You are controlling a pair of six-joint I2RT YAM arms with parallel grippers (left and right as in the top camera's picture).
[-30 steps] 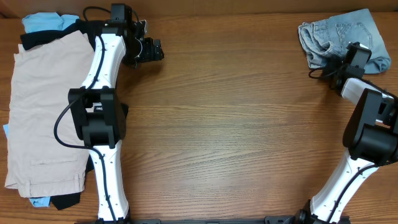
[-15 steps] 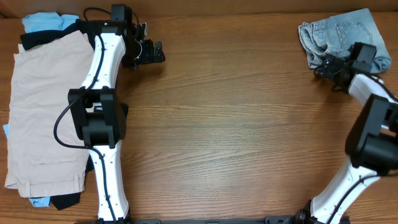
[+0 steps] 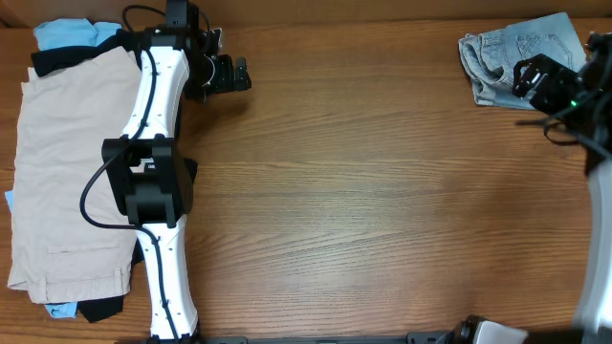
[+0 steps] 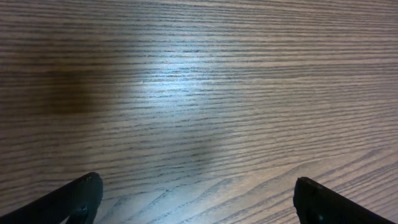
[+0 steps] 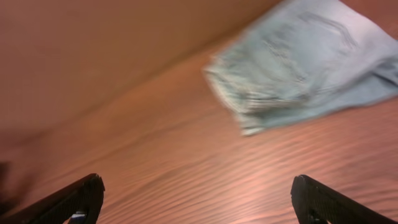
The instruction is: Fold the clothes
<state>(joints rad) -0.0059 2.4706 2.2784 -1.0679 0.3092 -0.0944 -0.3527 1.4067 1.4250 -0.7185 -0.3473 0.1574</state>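
Pale blue denim shorts (image 3: 516,55) lie folded at the table's far right corner; in the blurred right wrist view the shorts (image 5: 311,65) show at the upper right. My right gripper (image 3: 531,81) hovers at the shorts' near right edge, open and empty, its fingertips (image 5: 81,196) wide apart over bare wood. My left gripper (image 3: 234,75) is at the far left-centre of the table, open with nothing between its fingers (image 4: 78,196). A stack of clothes sits at the left: beige garment (image 3: 67,162) on top, black (image 3: 67,59) and sky-blue (image 3: 65,33) beneath.
The wooden table (image 3: 363,201) spans the view. The left arm (image 3: 153,172) runs along the stack's right side. The right arm (image 3: 598,220) stands at the right edge.
My right gripper has opened, lifted off the denim shorts and swung right and up. The left gripper opened fully and shifted slightly back. The shorts stay in place.
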